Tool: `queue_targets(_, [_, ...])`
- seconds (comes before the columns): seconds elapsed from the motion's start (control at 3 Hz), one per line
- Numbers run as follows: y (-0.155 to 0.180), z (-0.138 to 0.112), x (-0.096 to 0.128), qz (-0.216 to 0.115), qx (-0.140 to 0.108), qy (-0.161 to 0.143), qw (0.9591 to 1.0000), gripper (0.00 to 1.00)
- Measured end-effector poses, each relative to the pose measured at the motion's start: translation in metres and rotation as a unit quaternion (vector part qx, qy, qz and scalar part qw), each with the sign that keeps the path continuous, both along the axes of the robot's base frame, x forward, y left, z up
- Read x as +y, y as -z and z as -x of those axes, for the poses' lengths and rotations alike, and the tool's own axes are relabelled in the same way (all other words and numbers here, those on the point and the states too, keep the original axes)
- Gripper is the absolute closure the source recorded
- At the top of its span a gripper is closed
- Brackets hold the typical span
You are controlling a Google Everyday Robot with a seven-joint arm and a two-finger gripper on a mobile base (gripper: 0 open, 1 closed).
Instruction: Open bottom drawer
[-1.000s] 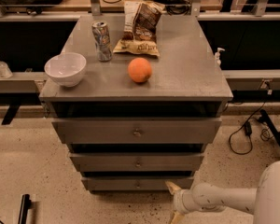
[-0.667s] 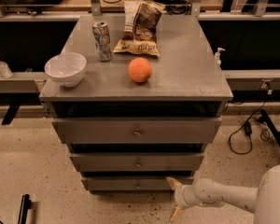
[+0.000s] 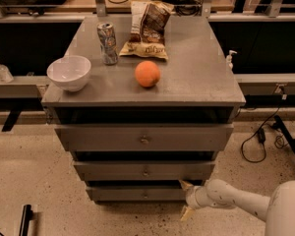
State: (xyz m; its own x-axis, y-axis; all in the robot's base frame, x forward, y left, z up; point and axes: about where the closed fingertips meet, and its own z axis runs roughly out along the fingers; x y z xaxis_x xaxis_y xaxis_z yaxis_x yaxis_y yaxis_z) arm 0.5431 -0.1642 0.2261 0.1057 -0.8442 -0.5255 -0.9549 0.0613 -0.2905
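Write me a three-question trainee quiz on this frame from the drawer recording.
1. True or false: the gripper is at the right end of the bottom drawer, away from its central knob.
2. Where does the white bowl stand on the cabinet top? A) front left B) back right C) dead centre
3. Fill in the gap: the gripper's fingers are ___ (open or shut).

Key: 1 true; 2 A; 3 open.
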Motion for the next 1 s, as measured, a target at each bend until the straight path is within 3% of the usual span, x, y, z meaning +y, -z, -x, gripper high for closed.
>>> queue_targets(0.67, [0.028,-0.027,0.0,0.022,-0.005,0.011,0.9997,0.0])
queue_targets(1.0, [0.037,-0.026,-0.002,0.015,-0.001,0.019,0.9997,0.18])
